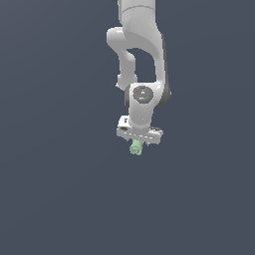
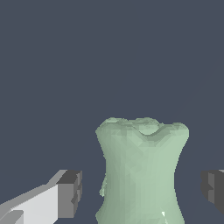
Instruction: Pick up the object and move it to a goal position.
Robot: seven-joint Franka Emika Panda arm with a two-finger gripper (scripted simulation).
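The object (image 1: 136, 148) is a small pale mint-green lumpy piece sitting directly under the white arm's hand in the exterior view. The wrist view shows the object (image 2: 141, 166) close up, waisted in the middle and wider at its end. My gripper (image 2: 142, 192) straddles it, open. One dark finger pad (image 2: 70, 192) stands on one side and the other pad (image 2: 213, 189) on the opposite side, each with a visible gap to the object. In the exterior view the gripper (image 1: 137, 145) has its fingertips hidden behind the hand and the object.
A plain dark grey-blue surface (image 1: 60, 199) fills both views. Nothing else shows besides the arm's white links (image 1: 142, 55) rising above the hand.
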